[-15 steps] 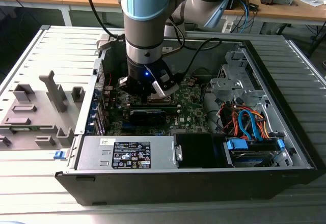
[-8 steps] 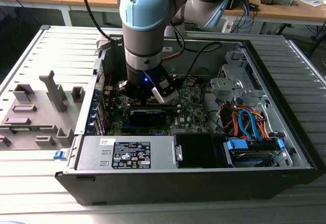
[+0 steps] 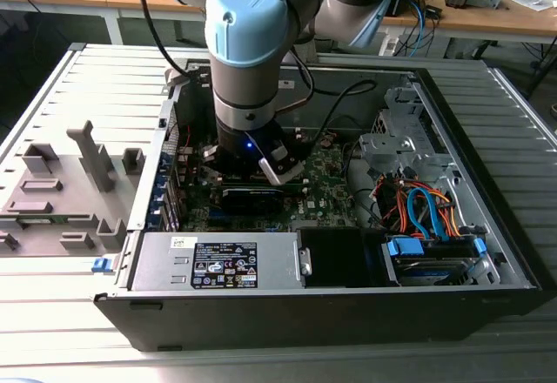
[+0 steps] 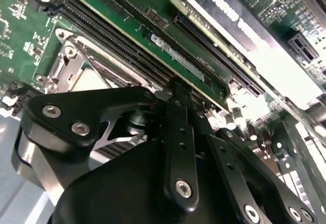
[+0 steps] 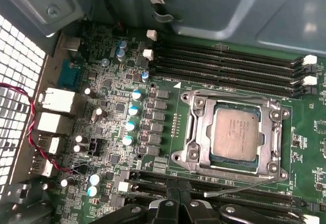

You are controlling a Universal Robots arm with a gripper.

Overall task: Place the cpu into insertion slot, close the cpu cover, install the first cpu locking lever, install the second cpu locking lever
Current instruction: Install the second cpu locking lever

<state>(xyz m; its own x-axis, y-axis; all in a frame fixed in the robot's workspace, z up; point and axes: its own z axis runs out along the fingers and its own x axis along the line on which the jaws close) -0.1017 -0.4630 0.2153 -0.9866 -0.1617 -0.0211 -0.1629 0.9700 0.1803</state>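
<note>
My gripper [image 5: 175,206] hangs low over the green board [image 5: 114,107], fingers close together, holding nothing. Just past it, the chip [image 5: 235,133] sits in its socket [image 5: 201,132] with the metal cover [image 5: 272,132] down around it.

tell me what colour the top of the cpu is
Pale silver-beige metal; the cpu shows best in the first wrist view.

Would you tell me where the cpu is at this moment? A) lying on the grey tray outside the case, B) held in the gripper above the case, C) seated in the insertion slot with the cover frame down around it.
C: in the first wrist view the cpu sits in the insertion slot, framed by the cpu cover.
</note>
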